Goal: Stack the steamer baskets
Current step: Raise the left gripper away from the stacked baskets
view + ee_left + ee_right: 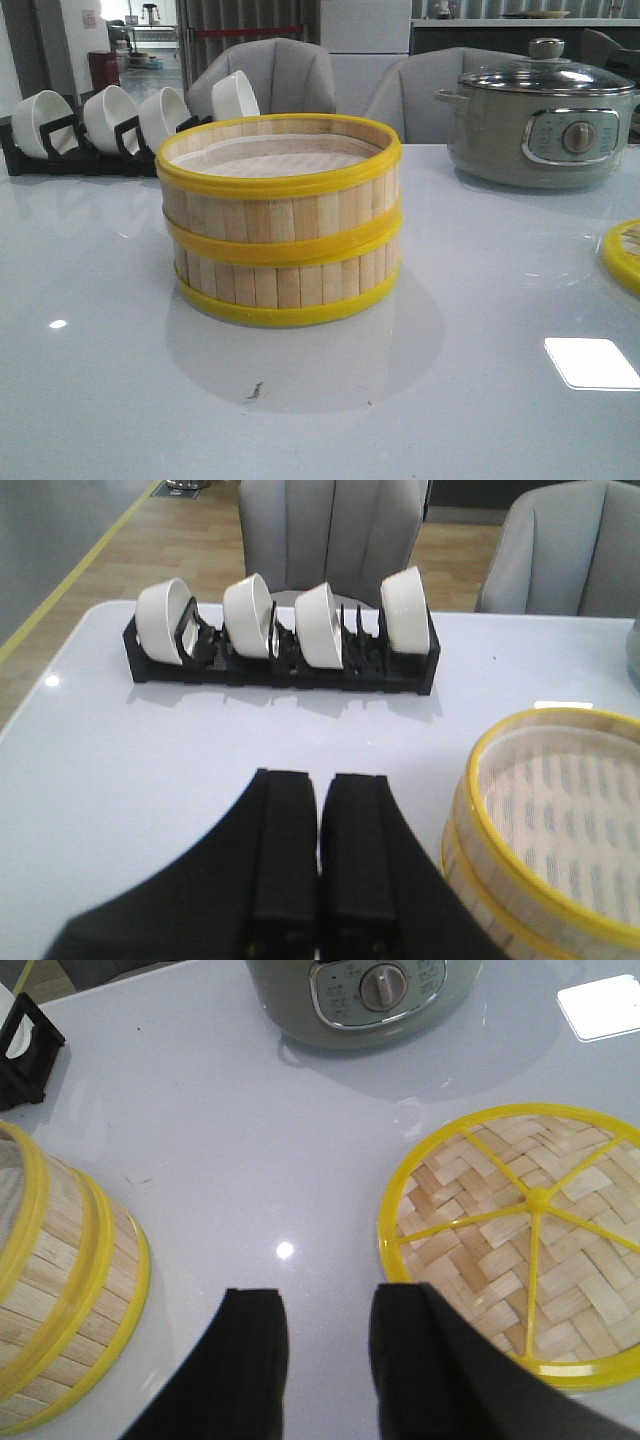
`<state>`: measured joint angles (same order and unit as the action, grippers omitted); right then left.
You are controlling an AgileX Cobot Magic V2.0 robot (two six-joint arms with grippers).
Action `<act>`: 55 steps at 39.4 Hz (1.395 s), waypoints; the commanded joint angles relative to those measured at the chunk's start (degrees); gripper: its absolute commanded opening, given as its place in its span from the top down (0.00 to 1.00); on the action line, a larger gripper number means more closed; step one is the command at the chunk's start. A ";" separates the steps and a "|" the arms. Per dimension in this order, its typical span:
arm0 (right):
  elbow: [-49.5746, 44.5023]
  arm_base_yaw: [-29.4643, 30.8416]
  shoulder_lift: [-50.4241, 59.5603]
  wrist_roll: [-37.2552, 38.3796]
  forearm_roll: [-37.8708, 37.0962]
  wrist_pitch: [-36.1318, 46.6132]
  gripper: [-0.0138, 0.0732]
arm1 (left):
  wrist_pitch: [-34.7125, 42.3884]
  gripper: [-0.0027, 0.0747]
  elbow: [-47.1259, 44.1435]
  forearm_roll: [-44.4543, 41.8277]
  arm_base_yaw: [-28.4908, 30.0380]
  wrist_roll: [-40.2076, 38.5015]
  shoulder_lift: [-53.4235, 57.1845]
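Note:
Two steamer baskets (280,220) stand stacked at the middle of the white table, one on the other, with a white liner showing in the top one. The stack also shows in the left wrist view as steamer baskets (545,830) and in the right wrist view as steamer baskets (60,1290). The woven yellow-rimmed lid (520,1240) lies flat on the table to the right, its edge lid (625,255) at the front view's right border. My left gripper (320,780) hangs shut and empty beside the stack. My right gripper (328,1300) is open over bare table, one finger just over the lid's rim.
A grey-green electric pot (540,120) with a glass lid stands at the back right. A black rack (100,135) with several white bowls sits at the back left. Grey chairs stand behind the table's far edge.

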<state>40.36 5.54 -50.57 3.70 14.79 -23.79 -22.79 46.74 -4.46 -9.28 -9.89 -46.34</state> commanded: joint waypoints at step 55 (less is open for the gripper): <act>2.11 0.15 0.56 -0.31 -0.27 -0.88 0.54 | 7.73 0.86 -20.75 1.92 0.05 -0.66 12.07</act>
<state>40.36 5.54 -50.57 3.70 14.79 -27.73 -20.03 24.38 -3.04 -9.28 -10.15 -34.28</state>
